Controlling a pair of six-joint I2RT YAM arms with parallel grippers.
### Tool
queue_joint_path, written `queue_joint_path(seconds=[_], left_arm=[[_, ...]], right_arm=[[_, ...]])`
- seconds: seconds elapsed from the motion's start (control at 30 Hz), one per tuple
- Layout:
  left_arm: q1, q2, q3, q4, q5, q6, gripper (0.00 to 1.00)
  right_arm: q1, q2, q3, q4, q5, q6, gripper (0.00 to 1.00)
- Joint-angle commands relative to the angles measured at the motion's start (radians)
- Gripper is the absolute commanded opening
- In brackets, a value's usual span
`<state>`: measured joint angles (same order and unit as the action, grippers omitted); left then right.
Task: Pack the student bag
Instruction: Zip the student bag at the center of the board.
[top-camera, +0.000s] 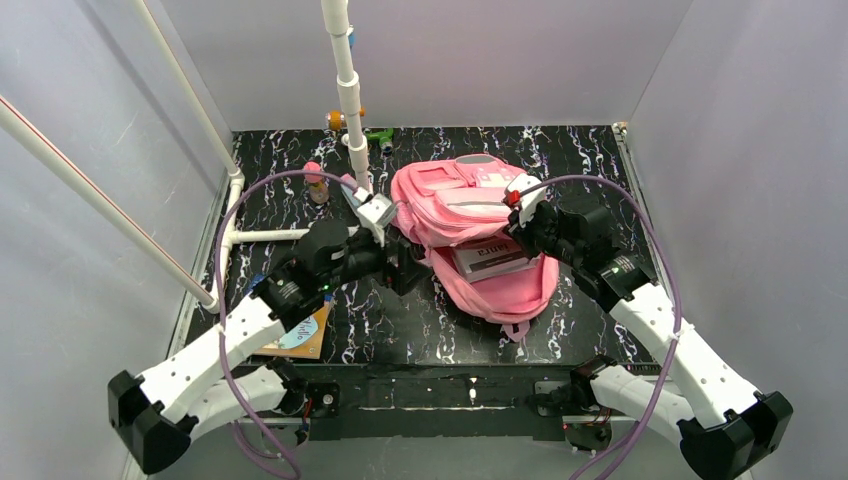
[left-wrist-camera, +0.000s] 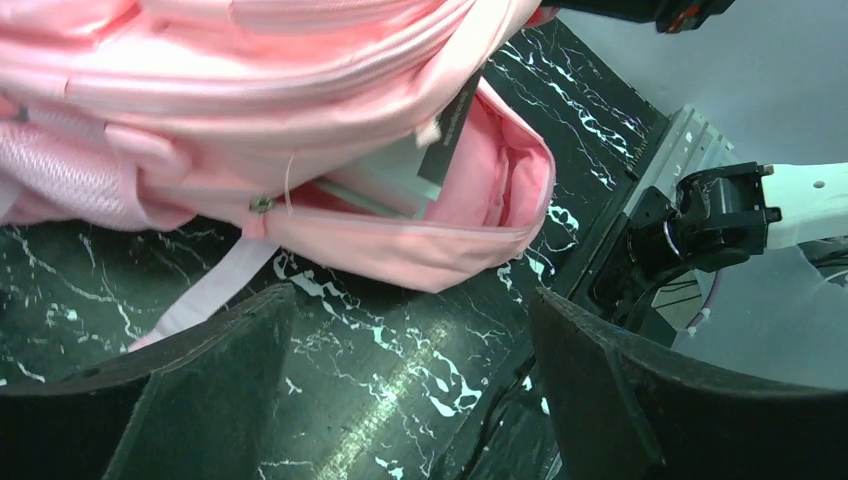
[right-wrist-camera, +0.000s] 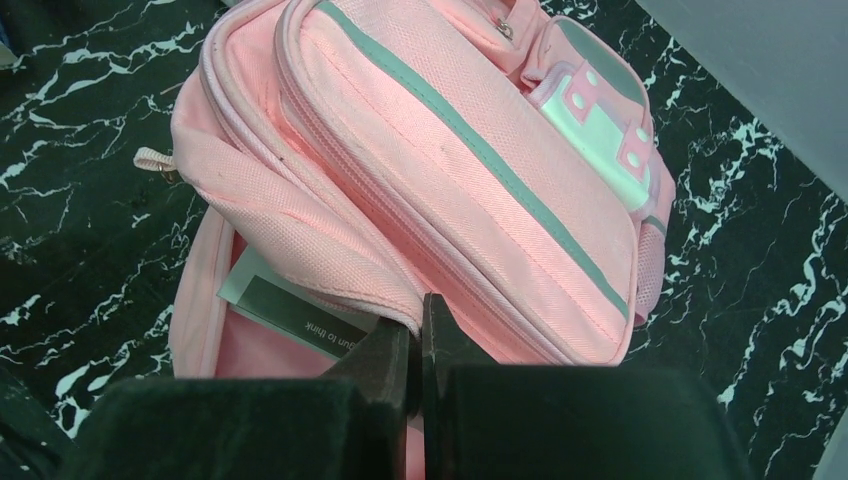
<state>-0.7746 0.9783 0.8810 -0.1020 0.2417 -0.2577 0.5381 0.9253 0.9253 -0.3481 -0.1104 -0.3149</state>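
Observation:
The pink student bag (top-camera: 468, 205) lies in the middle of the black marbled table, its main compartment gaping toward the near side. A book with a dark label (top-camera: 490, 258) sits inside the opening. My right gripper (top-camera: 522, 228) is shut on the edge of the bag's upper flap (right-wrist-camera: 400, 300) and holds it up off the book (right-wrist-camera: 290, 310). My left gripper (top-camera: 418, 270) is open and empty, high over the table just left of the bag's opening. In the left wrist view the bag (left-wrist-camera: 300, 120) and book (left-wrist-camera: 395, 185) lie just beyond the gripper (left-wrist-camera: 410, 345).
A white pipe frame (top-camera: 350, 100) stands at the back left. A small pink-capped bottle (top-camera: 316, 183) and orange (top-camera: 340, 118) and green (top-camera: 380, 133) items lie near the back. A flat brown and blue notebook (top-camera: 300, 335) lies under my left arm.

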Motion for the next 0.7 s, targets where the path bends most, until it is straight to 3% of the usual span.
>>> queue_joint_path(seconds=[0.0,0.1,0.27,0.33,0.43,0.67], left_arm=[[0.052,-0.080,-0.138,0.158,0.050,-0.078,0.86],[0.124,-0.009,-0.190,0.226,0.072,-0.119,0.86],[0.282,0.197,-0.251,0.528,0.282,-0.122,0.85],[0.334,0.269,-0.256,0.651,0.325,-0.200,0.85],[0.360,0.358,-0.265,0.847,0.390,-0.230,0.84],[0.350,0.582,-0.159,0.879,0.622,-0.147,0.69]], right_arm=[[-0.006,-0.029,0.074,0.053,0.076,0.167,0.01],[-0.006,-0.003,0.119,0.006,0.075,0.194,0.01],[-0.006,-0.001,0.130,0.000,0.066,0.201,0.01],[-0.006,-0.007,0.127,0.001,0.047,0.204,0.01],[-0.006,-0.014,0.125,-0.003,0.040,0.206,0.01],[-0.006,-0.022,0.117,0.022,0.029,0.217,0.01]])
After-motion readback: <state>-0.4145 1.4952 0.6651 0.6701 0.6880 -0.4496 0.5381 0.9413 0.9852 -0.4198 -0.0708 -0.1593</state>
